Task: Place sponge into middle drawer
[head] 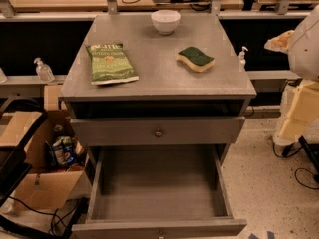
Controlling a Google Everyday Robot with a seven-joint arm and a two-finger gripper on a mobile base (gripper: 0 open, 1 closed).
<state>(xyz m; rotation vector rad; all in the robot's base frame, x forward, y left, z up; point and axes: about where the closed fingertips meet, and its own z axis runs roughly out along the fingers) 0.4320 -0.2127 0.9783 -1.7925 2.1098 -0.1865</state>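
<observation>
The sponge (pixel 196 58) lies flat on the right part of the grey cabinet top (pixel 154 78), its dark green face up over a pale yellow body. The middle drawer (pixel 158 190) is pulled out wide open below, showing a bare grey floor and side walls, with its small knob (pixel 160 234) at the front edge. My arm comes in at the right edge of the view. My gripper (pixel 279 41) is off the cabinet's right side, well to the right of the sponge and apart from it.
A green chip bag (pixel 110 62) lies on the left of the top and a white bowl (pixel 166 21) stands at the back. A shut drawer front with a knob (pixel 158 132) sits above the open drawer. Cardboard boxes (pixel 35 153) and cables crowd the floor at the left.
</observation>
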